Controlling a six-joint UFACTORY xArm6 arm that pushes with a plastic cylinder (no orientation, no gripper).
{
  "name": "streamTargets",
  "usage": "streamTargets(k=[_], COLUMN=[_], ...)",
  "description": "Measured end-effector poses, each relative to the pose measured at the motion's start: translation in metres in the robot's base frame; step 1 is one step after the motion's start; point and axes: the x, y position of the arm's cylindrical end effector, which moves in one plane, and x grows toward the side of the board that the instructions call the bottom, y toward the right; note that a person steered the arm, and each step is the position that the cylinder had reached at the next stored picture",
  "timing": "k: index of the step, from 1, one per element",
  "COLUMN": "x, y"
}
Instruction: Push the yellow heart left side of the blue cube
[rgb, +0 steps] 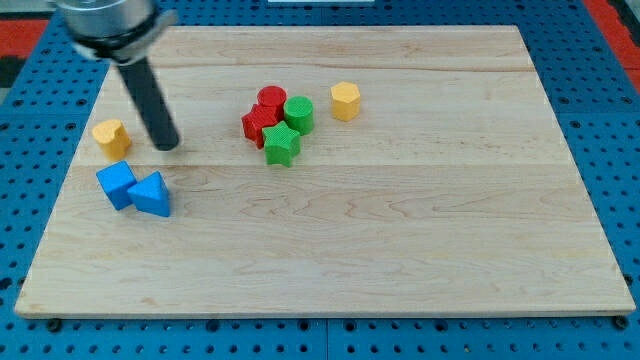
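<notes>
The yellow heart (110, 136) lies near the board's left edge, just above the blue cube (117, 184). A blue triangular block (152, 194) touches the cube's right side. My tip (167, 146) rests on the board right of the yellow heart, a short gap away, and above the blue triangle. The dark rod slants up to the view's top left.
A cluster sits at the upper middle: a red cylinder (271, 100), a red star (259, 125), a green cylinder (298, 113) and a green star (282, 145). A yellow hexagonal block (345, 101) stands to their right. The wooden board (400, 240) lies on a blue pegboard.
</notes>
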Motion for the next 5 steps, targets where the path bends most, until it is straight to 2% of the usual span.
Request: streamTargets(k=[1, 3, 5], x=[-0.002, -0.042, -0.016], y=[-0.033, -0.049, -0.082])
